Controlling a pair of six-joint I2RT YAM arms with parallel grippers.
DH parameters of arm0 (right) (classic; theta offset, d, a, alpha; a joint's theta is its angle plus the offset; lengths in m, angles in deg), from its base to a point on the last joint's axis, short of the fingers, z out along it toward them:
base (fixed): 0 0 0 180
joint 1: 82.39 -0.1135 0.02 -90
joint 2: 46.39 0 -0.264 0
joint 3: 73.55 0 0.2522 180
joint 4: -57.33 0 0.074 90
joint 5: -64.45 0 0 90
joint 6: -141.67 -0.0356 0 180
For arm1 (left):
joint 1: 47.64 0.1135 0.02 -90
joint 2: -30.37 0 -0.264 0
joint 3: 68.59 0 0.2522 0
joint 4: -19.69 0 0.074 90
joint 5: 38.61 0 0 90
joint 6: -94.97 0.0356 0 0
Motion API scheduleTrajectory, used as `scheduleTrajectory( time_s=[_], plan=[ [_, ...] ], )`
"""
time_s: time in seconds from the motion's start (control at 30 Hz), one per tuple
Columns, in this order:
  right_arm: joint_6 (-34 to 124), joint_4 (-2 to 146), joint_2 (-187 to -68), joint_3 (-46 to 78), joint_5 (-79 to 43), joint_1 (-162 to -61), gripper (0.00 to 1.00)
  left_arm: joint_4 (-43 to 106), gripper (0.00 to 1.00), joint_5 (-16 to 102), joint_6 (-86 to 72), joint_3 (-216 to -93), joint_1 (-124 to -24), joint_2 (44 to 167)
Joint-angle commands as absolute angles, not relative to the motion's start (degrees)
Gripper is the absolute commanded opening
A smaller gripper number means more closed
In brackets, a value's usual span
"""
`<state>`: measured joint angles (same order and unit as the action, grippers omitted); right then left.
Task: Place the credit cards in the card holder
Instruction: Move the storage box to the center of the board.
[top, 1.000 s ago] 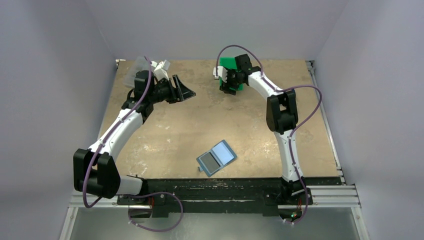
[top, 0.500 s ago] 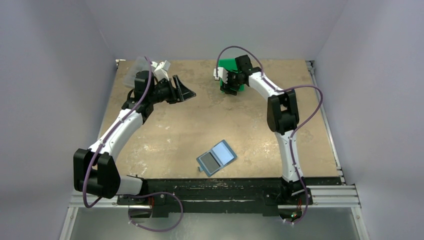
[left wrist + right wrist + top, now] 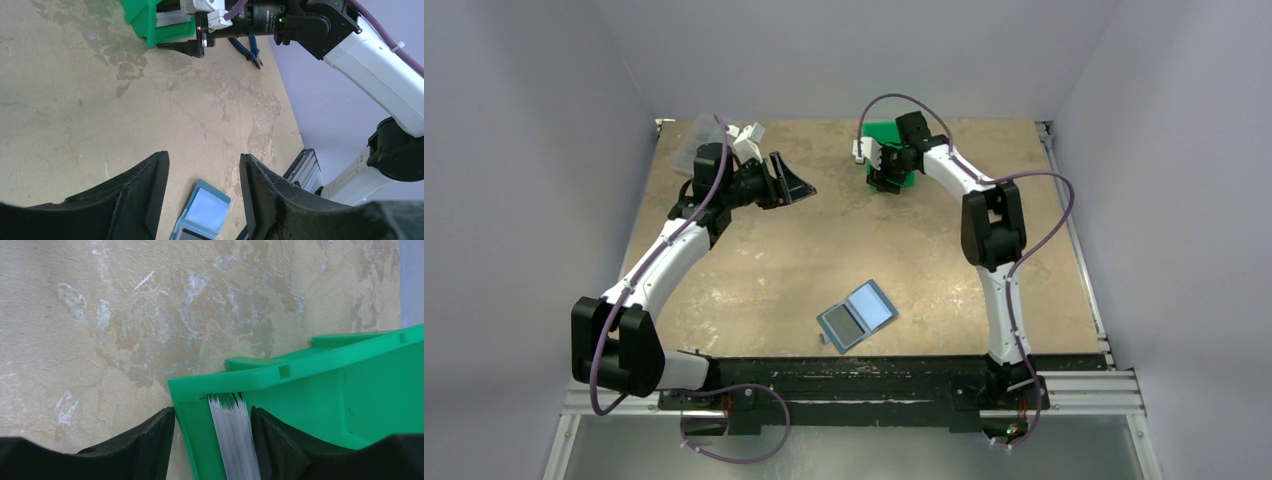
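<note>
The credit cards (image 3: 234, 440) stand on edge as a silvery stack in the corner of a green bin (image 3: 350, 390) at the table's far side (image 3: 886, 135). My right gripper (image 3: 212, 432) reaches down over that corner. One finger (image 3: 155, 440) presses on the outside of the bin wall and the other sits inside against the stack, shut on wall and cards together. The card holder (image 3: 857, 315) lies open near the front edge, with a dark card in its left half. My left gripper (image 3: 796, 180) hangs open and empty at the far left, with the card holder (image 3: 206, 212) visible far below between its fingers.
A clear compartment box (image 3: 686, 140) stands at the far left corner behind my left arm. Grey walls close in the table on three sides. A black rail (image 3: 854, 370) runs along the front edge by the arm bases.
My right gripper's jaws have narrowed around the bin wall and the card stack, and the arm has shifted slightly. The left arm and the card holder have not moved.
</note>
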<state>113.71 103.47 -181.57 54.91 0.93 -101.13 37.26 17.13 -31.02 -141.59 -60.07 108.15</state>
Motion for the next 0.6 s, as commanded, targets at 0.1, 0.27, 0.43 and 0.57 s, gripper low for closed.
scheduleTrajectory(
  time_s=[0.1,0.27,0.43,0.57],
  plan=[
    [114.6,105.5,-175.2,52.9,0.8,-101.4,0.63,34.3,0.58,15.7,-31.6,-141.4,-59.7,107.2],
    [114.7,106.6,-174.9,52.6,1.0,-101.4,0.61,34.3,0.58,15.6,-31.6,-141.5,-59.7,107.2],
    [115.0,107.4,-174.8,51.9,1.1,-101.4,0.57,33.4,0.58,15.4,-31.7,-141.3,-59.7,107.4],
    [115.4,106.5,-174.4,51.4,0.0,-101.4,0.61,32.2,0.58,15.2,-31.8,-141.3,-59.7,107.5]
  ],
)
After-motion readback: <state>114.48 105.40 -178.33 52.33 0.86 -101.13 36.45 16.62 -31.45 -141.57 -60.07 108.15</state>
